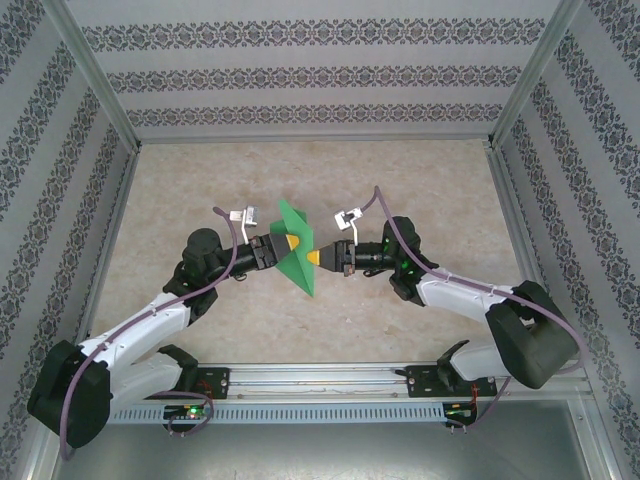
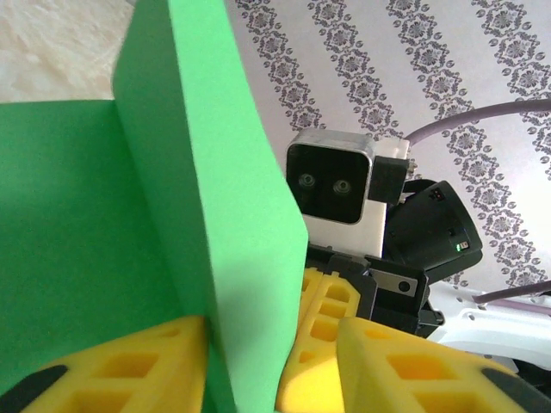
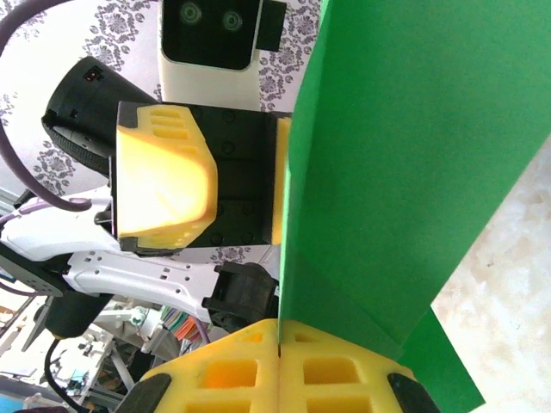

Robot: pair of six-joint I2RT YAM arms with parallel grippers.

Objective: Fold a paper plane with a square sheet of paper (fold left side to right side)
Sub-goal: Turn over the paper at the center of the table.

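Note:
The square sheet of paper (image 1: 294, 222) is bright green and hangs on edge above the table, between the two grippers. It is bent along a crease, with one flap (image 2: 215, 198) sticking out toward the left wrist camera. My right gripper (image 1: 313, 258) comes in from the right, and its yellow fingers (image 3: 250, 370) are pressed together on the sheet's edge (image 3: 405, 172). My left gripper (image 1: 288, 243) faces it from the left. Its jaws straddle the flap with a wide gap: one finger (image 2: 112, 366) lies against the paper and the other (image 2: 430, 370) stands apart. No paper plane shape is visible.
The beige tabletop (image 1: 200, 180) lies below the grippers. Patterned walls (image 1: 300, 70) and metal frame posts (image 1: 95, 80) close it in on three sides. A rail with the arm bases (image 1: 320, 380) runs along the near edge.

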